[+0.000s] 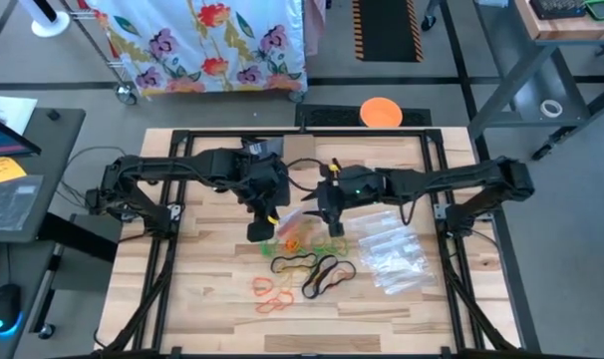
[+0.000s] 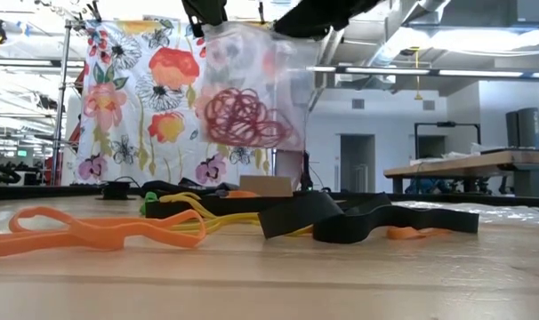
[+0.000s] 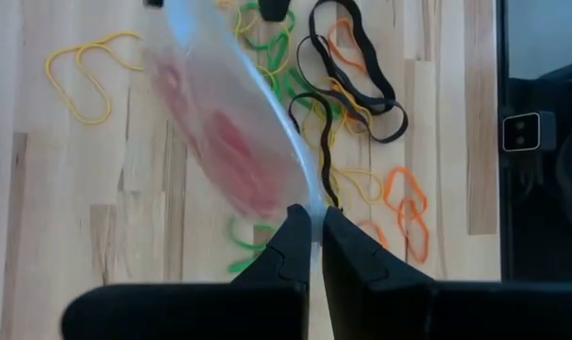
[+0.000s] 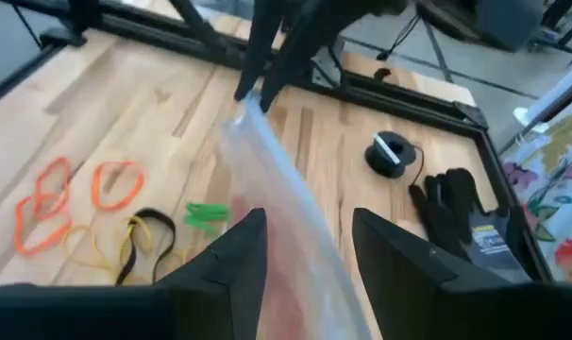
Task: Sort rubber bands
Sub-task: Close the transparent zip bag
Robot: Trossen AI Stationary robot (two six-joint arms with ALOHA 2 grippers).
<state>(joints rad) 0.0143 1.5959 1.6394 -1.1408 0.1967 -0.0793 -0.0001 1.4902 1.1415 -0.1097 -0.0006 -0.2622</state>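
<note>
A clear plastic zip bag (image 2: 252, 89) with a clump of red rubber bands (image 2: 243, 117) inside hangs above the table between my two grippers. My left gripper (image 3: 314, 236) is shut on it and also shows in the high view (image 1: 265, 217). My right gripper (image 4: 305, 250) is open, with its fingers on either side of the bag's upper part, and also shows in the high view (image 1: 317, 206). Loose bands lie on the table under the bag: black (image 1: 320, 274), orange (image 1: 272, 295), green (image 1: 329, 242) and yellow (image 3: 83, 71). My left gripper pinches the bag's top edge (image 3: 311, 210) between its two fingers, at one corner, from above with the fingers pointing down. The bag hangs below the fingers, clear of the table, with the red bands low inside it. My right gripper has the bag's film (image 4: 300, 227) passing between its spread fingers; I cannot tell whether they touch it.
A pile of empty clear zip bags (image 1: 392, 251) lies to the right of the loose bands. An orange disc (image 1: 381, 112) sits beyond the table's far edge. Black gloves (image 4: 456, 212) and a small roll (image 4: 392, 151) lie near the dark frame rail.
</note>
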